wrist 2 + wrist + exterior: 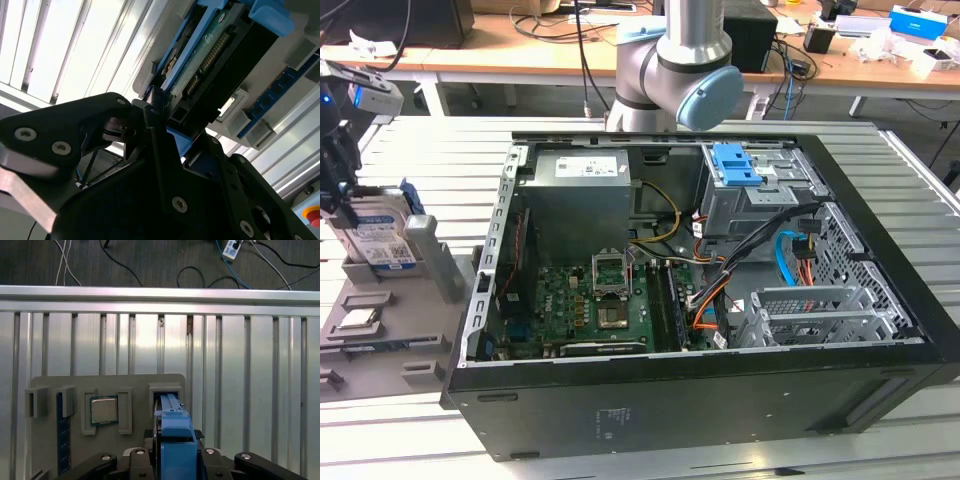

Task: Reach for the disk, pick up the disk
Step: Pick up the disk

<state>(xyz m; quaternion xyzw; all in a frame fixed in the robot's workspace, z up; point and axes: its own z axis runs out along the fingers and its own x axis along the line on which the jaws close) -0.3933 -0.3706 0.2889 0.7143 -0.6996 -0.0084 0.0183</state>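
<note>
A: What sits closest to the arm's cameras?

B: The black end effector [175, 460], astride the top blue rail of the disk [174, 426] in the first wrist view. I cannot tell whether it is clamped on the rail or only hanging around it.

A: Where is the disk?

B: It stands on edge in a slot of a grey holder tray [100, 382], which rests on the slatted metal surface [240, 370]. A square processor chip [104, 410] lies in the next pocket, just beside it (not the target).

A: How would the disk handle?

B: I judge it stiff and fairly heavy, with smooth metal faces that could slip. The second wrist view shows a bare circuit board [205, 60] on one face, which looks fragile. The plastic side rails look like the safer hold.

A: And farther off?

B: In the exterior view, an open computer case [720, 400] stands beside the tray, on the exterior view's right.
</note>
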